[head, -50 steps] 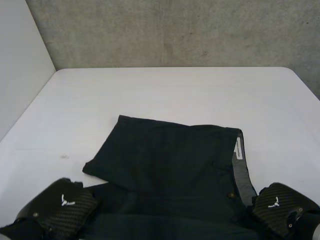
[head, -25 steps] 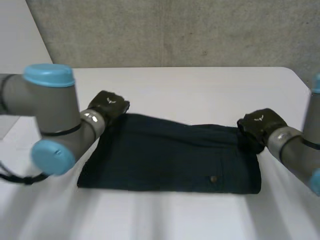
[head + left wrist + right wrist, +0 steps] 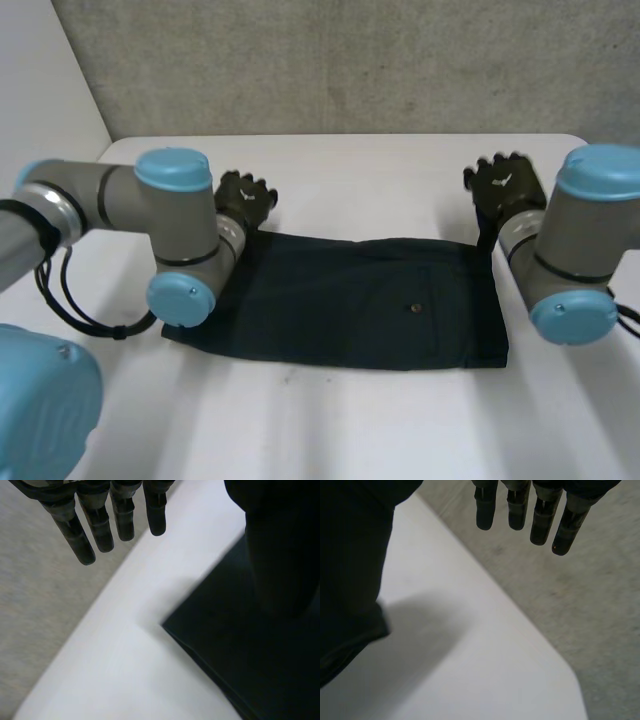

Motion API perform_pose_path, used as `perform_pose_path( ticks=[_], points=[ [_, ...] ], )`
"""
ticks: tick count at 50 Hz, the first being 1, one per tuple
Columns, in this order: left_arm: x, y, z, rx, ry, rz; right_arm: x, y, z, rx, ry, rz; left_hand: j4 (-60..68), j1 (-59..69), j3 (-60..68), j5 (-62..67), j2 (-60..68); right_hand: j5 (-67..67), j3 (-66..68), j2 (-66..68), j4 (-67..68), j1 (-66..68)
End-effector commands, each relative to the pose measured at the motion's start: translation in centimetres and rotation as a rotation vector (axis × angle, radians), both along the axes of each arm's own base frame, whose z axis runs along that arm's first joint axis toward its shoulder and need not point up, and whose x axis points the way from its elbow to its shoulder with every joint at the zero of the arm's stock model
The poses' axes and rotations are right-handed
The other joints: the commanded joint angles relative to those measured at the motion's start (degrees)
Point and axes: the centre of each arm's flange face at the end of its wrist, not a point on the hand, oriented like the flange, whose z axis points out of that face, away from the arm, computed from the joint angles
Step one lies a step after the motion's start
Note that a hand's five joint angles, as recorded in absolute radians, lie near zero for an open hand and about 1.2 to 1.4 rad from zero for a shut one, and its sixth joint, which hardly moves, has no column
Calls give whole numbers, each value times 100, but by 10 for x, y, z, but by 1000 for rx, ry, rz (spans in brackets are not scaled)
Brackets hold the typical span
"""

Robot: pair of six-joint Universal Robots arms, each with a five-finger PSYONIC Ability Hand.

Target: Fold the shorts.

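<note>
The white table [image 3: 380, 160] is seen with the shorts [image 3: 350, 300] laid flat across its middle as one dark band, the long sides running along with the table's far edge. A second ago the cloth was spread wider and reached to the near edge; it has since been doubled over towards the far edge, so a lengthwise fold may be judged made.

The left arm [image 3: 150, 215] and right arm [image 3: 570, 250] are bent in over the two short ends of the band. Half a second ago the far corners were covered by the hands; these have now been let go.

The left hand [image 3: 245, 195] is held just beyond the far left corner, the right hand [image 3: 505, 185] just beyond the far right corner. In each wrist view the fingers [image 3: 100, 525] [image 3: 540, 515] are shown straight, slightly apart, with nothing held. A crosswise fold is probably left.

A small button [image 3: 414, 308] is turned upward.
</note>
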Motion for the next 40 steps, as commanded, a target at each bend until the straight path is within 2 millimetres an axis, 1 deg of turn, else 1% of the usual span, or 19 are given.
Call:
perform_pose_path(
  ticks=[1,3,4,5,6,8,9,10,11,15,18,23,25,26,29,33,34,37,40],
  points=[
    [15,23,44,-24,31,23,-11,34,32,14,-105,8,-63,-65,-96,-25,-89,-377,-221,-257,-360,-178],
    [24,41,48,6,27,19,-14,47,31,52,-98,28,-46,-48,-79,-9,-72,-305,-149,-185,-288,-106],
    [27,47,47,20,24,14,-16,54,31,73,-96,42,-29,-31,-62,8,-55,198,354,318,216,397],
    [30,53,45,37,22,10,-18,69,31,117,-96,75,-29,-31,-62,8,-55,869,1025,989,887,1068],
    [34,65,40,74,21,-10,-21,75,29,143,-95,88,-13,-14,-46,25,-39,1059,1215,1179,1077,1258],
    [38,77,33,110,22,-37,-27,87,24,195,-96,109,-12,-14,-45,25,-38,1212,1368,1332,1230,1411],
    [39,82,29,126,24,-50,-33,96,15,252,-102,125,-12,-14,-45,25,-38,1212,1368,1333,1230,1411],
    [43,92,20,162,25,-71,-35,101,10,283,-106,131,21,19,-12,58,-5,1229,1385,1349,1247,1428],
    [44,96,15,175,26,-78,-37,105,5,310,-113,139,21,19,-12,59,-5,1246,1402,1366,1263,1445],
    [56,103,-1,182,27,-64,-45,130,-22,418,-136,158,21,19,-12,59,-5,1649,1805,1769,1666,1848],
    [61,101,-3,169,36,-47,-50,133,-34,406,-142,142,21,19,-12,59,-5,1817,1973,1937,1834,2016],
    [72,94,3,155,50,-10,-51,130,-44,345,-146,139,38,36,5,75,12,2373,2529,2493,2390,2572],
    [72,94,2,156,49,-8,-50,128,-50,340,-140,140,38,36,5,75,12,2457,2612,2577,2474,2656],
    [72,94,2,157,50,-8,-50,125,-57,344,-136,132,38,36,5,75,12,2607,2763,2727,2625,2806],
    [73,96,0,165,49,-8,-51,121,-64,347,-129,116,21,20,-12,59,-5,2709,2865,2829,2727,2908],
    [73,98,-3,177,56,-5,-54,114,-68,325,-103,90,21,19,-12,59,-5,3883,4039,4004,3901,4082],
    [73,99,-3,181,61,-3,-56,111,-68,308,-89,83,21,19,-12,59,-5,4853,5009,4973,4870,5052],
    [74,101,-3,187,66,-2,-61,106,-67,280,-69,64,21,19,-12,59,-5,6617,6773,6737,6635,6816],
    [74,102,6,172,81,-1,-63,103,-65,270,-65,57,4,3,-29,42,-22,6623,6779,6743,6640,6822]
  ],
)
